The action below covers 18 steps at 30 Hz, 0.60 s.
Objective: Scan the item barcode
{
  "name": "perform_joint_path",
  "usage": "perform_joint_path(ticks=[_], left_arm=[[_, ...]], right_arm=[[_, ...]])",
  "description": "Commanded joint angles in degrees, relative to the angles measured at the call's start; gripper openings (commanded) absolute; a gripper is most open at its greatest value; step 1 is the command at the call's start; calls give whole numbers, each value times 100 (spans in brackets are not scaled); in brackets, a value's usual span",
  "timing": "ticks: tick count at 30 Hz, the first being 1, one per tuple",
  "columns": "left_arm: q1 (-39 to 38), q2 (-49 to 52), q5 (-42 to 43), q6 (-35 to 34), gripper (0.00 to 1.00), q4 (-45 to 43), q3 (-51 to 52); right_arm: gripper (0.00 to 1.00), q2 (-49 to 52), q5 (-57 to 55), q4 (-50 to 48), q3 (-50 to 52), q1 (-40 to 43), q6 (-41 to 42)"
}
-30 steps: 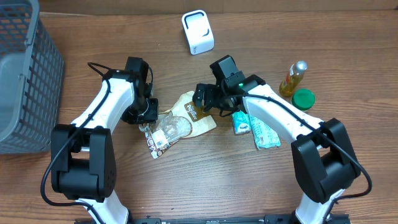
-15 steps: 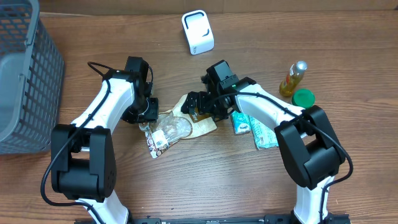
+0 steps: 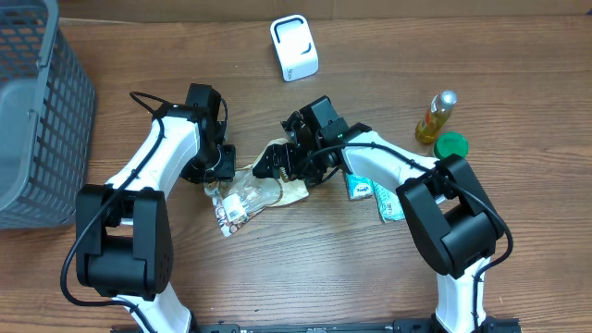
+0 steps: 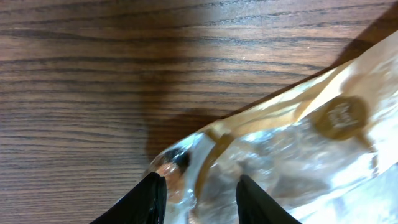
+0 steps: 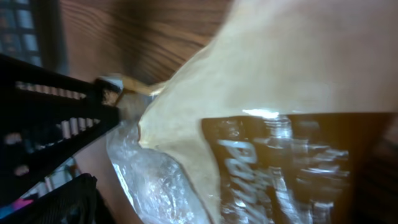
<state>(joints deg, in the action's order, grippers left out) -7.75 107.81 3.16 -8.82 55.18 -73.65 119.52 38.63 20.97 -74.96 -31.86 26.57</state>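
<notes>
The item is a tan and clear snack bag [image 3: 257, 192] lying on the table between the two arms, with a white printed label [image 3: 231, 215] at its lower left end. My left gripper [image 3: 219, 176] is part open at the bag's left corner; in the left wrist view the crinkled film [image 4: 292, 143] fills the gap between the black fingers [image 4: 149, 199]. My right gripper [image 3: 280, 159] hovers open over the bag's upper edge. Its wrist view is mostly filled by the bag's tan face and brown printed panel [image 5: 292, 168], and its own fingers do not show. The white scanner [image 3: 294, 46] stands at the back.
A grey mesh basket [image 3: 37, 102] fills the far left. A yellow bottle [image 3: 437, 116] and a green lid [image 3: 451, 145] stand at the right. Teal packets [image 3: 379, 190] lie under the right arm's forearm.
My right gripper has moved left, from beside the bag's right end to over its upper edge. The bag has shifted slightly left. The left arm has stayed put.
</notes>
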Motion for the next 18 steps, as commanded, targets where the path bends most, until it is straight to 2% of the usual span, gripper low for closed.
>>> perform_joint_path(ticks=[1, 8, 12, 14, 18], left_arm=[[22, 48, -15, -42, 42, -17, 42], [22, 48, -17, -37, 45, -17, 44], [22, 46, -7, -39, 42, -15, 42], [26, 46, 210, -13, 39, -17, 20], [157, 46, 1209, 313, 37, 221, -398]], right_arm=[[95, 105, 365, -476, 330, -66, 420], [86, 105, 992, -1132, 538, -66, 490], [88, 105, 634, -1062, 538, -66, 494], [90, 105, 428, -997, 538, -63, 494], [94, 105, 317, -975, 538, -55, 492]])
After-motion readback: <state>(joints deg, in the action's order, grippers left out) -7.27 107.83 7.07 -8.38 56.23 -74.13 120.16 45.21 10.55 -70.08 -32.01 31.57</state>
